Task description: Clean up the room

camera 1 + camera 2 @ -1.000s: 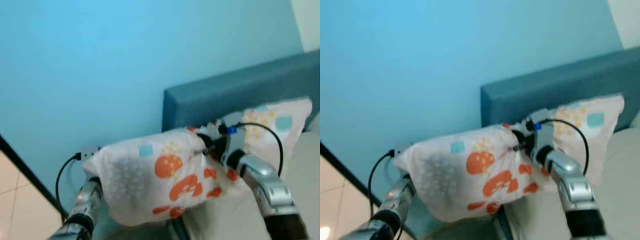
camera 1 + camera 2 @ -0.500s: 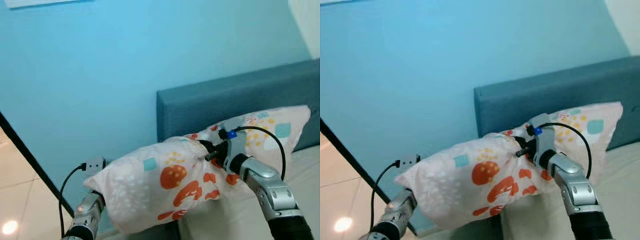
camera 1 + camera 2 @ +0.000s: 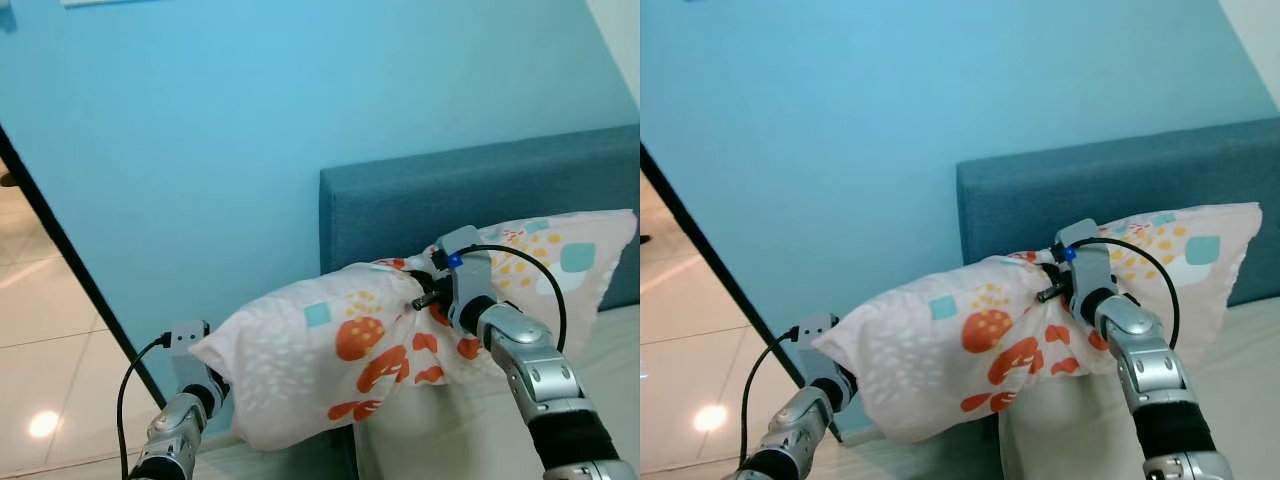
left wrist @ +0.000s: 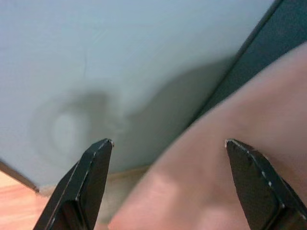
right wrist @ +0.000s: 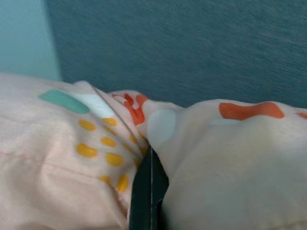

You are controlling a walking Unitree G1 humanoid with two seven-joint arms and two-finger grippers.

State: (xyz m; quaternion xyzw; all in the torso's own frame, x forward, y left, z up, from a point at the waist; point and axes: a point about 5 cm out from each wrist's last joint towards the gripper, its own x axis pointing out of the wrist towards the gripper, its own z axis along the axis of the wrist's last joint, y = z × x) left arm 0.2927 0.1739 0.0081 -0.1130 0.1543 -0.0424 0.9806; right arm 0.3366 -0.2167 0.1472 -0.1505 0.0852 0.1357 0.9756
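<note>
A white pillow (image 3: 340, 350) printed with orange, yellow and teal shapes hangs across the corner of the bed, its right end against the blue headboard (image 3: 430, 205). My right gripper (image 3: 424, 296) is shut on a fold of fabric at the pillow's top middle; in the right wrist view the black fingers (image 5: 149, 191) are buried between two bulges of cloth. My left gripper (image 4: 169, 142) is open at the pillow's left end, which lies blurred and pink (image 4: 216, 187) just past its fingers. The left arm (image 3: 178, 435) reaches up from below.
The light blue wall (image 3: 230, 120) stands close behind. A black strip (image 3: 70, 270) runs down the wall to the beige tiled floor (image 3: 50, 350) at the left. The pale mattress (image 3: 460, 430) lies under my right arm.
The camera has shifted, showing more floor at the left. The pillow stays gripped by my right gripper and has shifted only slightly against the headboard.
</note>
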